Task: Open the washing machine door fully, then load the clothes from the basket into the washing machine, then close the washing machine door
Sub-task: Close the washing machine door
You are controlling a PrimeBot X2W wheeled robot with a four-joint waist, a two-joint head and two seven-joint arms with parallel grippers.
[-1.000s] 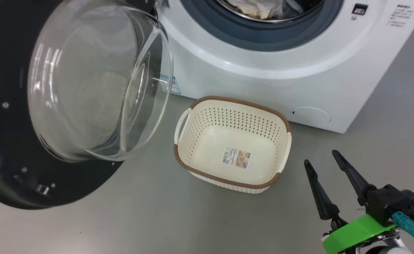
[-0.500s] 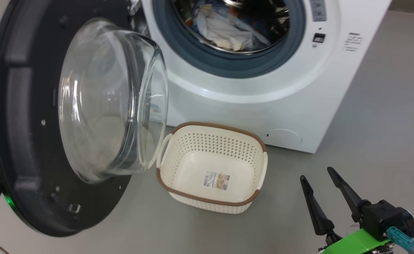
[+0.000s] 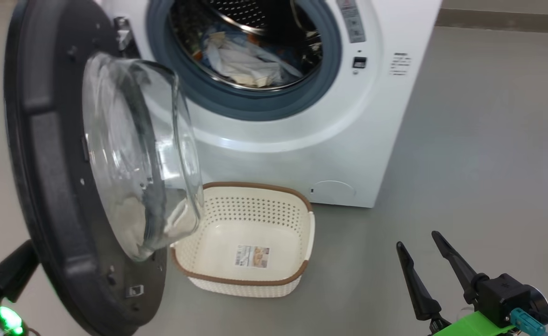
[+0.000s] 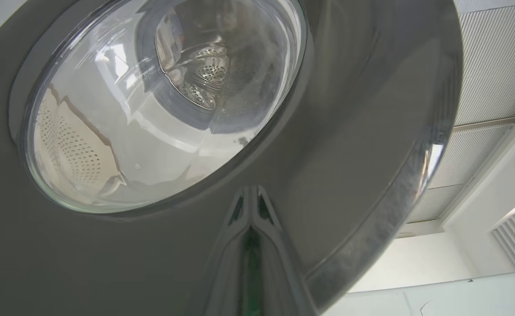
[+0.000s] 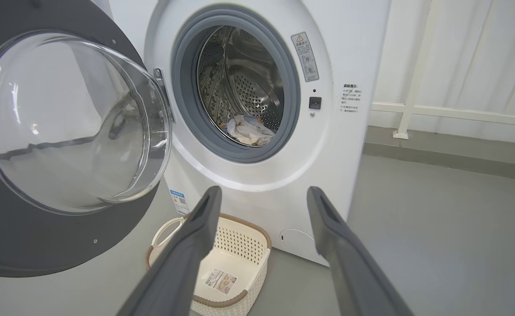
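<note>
Left fingers [image 4: 233,239], pressed together, sit against the door [image 3: 45,163], outer side; right fingers [image 3: 416,280] spread, idle. Clothes [image 3: 241,65] lie in the drum [image 5: 244,87] beyond them, basket [image 3: 236,288] empty. Push steadily until the door latches.

Bright, even room light here, with shadows on the grey floor [image 3: 465,163] faint and soft. White streaks of glare lie across the glass of the washing machine door [image 3: 129,154], and in the left wrist view the left gripper [image 4: 249,189] is a close, out-of-focus blur while the pale ceiling [image 4: 490,66] beyond burns bright. The right wrist view is sharp in the middle, its straight lines leaning towards the edges.
</note>
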